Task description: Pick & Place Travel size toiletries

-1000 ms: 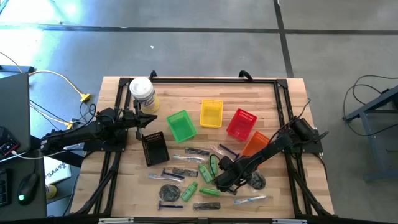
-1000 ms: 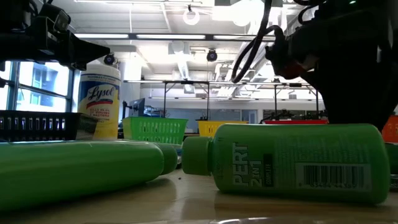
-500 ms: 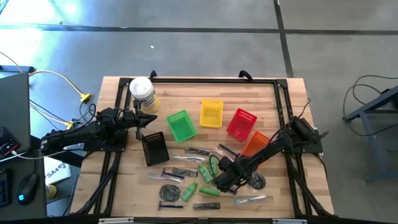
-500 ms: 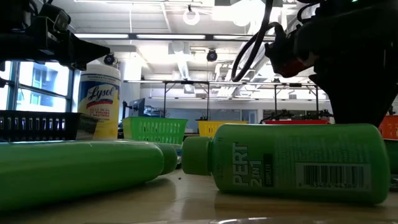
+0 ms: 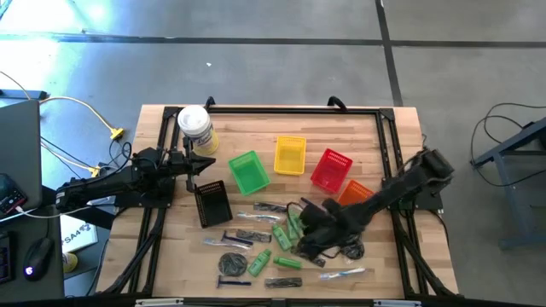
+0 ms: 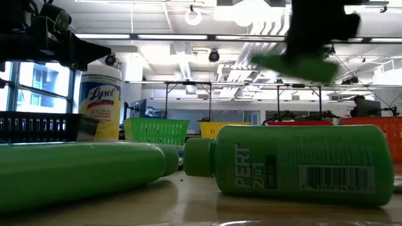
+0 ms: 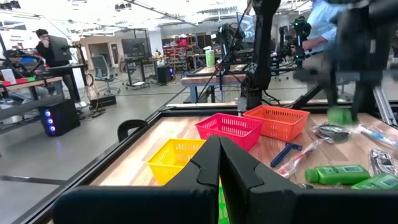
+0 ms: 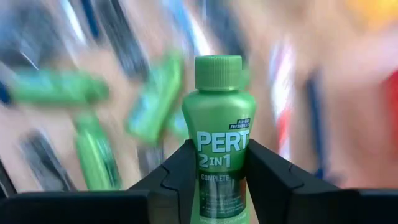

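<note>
Travel size toiletries lie scattered on the near half of the wooden table: green bottles, dark discs, razors and wrapped pieces. My right gripper hangs over them, shut on one small green bottle. In the low view that bottle shows blurred, well above the table. My left gripper stays shut at the table's left, beside the white-lidded jar, and touches nothing. My right gripper pinches the green bottle's lower body between its two fingers, one on each side. The cap points away from the gripper. The fingers slant down from the table's right. The bottle is lifted clear of the table.
Small baskets stand in a row across the middle: black, green, yellow, red and orange. Two green bottles lie close to the low camera. A black frame rims the table.
My right gripper has risen from among the toiletries and tipped its wrist, taking one green bottle up with it. That bottle is now lifted clear of the table. In the low view the dark gripper behind the lying bottle has gone upward.
</note>
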You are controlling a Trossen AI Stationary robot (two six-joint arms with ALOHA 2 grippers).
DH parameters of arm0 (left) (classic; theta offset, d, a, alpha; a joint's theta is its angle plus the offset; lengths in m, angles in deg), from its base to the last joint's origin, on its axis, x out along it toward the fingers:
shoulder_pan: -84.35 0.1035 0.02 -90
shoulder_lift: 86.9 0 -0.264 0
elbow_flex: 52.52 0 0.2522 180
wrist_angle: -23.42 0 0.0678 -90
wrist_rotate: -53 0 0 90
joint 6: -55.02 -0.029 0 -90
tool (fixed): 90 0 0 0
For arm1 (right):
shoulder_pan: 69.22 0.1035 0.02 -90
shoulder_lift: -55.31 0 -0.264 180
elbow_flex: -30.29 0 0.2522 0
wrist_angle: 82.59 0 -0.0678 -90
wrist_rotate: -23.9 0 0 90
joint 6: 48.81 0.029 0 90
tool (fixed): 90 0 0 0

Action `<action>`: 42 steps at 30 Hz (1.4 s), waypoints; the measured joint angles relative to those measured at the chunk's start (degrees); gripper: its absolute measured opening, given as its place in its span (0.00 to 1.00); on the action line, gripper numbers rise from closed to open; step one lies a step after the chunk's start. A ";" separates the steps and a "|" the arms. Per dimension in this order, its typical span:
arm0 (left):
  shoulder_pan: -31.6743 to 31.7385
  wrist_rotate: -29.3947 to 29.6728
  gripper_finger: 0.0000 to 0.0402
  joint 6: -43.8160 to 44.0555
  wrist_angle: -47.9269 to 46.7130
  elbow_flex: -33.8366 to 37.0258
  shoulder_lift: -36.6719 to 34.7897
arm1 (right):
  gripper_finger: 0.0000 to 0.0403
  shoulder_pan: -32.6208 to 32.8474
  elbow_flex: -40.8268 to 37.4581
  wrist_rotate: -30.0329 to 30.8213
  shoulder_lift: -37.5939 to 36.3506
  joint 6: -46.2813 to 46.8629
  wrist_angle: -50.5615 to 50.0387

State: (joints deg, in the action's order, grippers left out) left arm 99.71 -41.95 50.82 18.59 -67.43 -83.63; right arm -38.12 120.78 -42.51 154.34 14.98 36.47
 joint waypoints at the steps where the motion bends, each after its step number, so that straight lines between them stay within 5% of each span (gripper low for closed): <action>1: 0.00 0.00 0.00 0.00 0.00 0.00 0.00 | 0.28 0.77 0.02 3.89 -2.10 -1.12 0.04; 6: 0.00 0.02 0.00 0.00 0.01 0.00 -0.01 | 0.27 4.16 -2.44 17.74 -12.45 -7.72 2.67; 9: 0.00 0.04 0.00 0.00 0.07 0.00 -0.01 | 0.27 4.91 -8.10 20.46 -19.24 -15.78 10.08; 22: 0.00 0.17 0.00 0.00 0.06 0.00 0.00 | 0.28 -6.58 -46.66 2.13 -45.55 -44.54 66.40; 32: 0.00 0.17 0.00 -0.01 0.00 0.00 -0.02 | 0.29 -15.78 -64.10 -2.71 -60.96 -44.22 73.40; 42: 0.00 0.90 0.00 -0.02 -0.02 0.00 -0.02 | 0.30 -20.29 -72.31 -7.92 -68.71 -47.03 73.64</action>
State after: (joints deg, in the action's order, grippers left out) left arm 99.71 -41.05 50.80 18.57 -67.43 -83.65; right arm -58.41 48.47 -50.43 85.63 -32.05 110.11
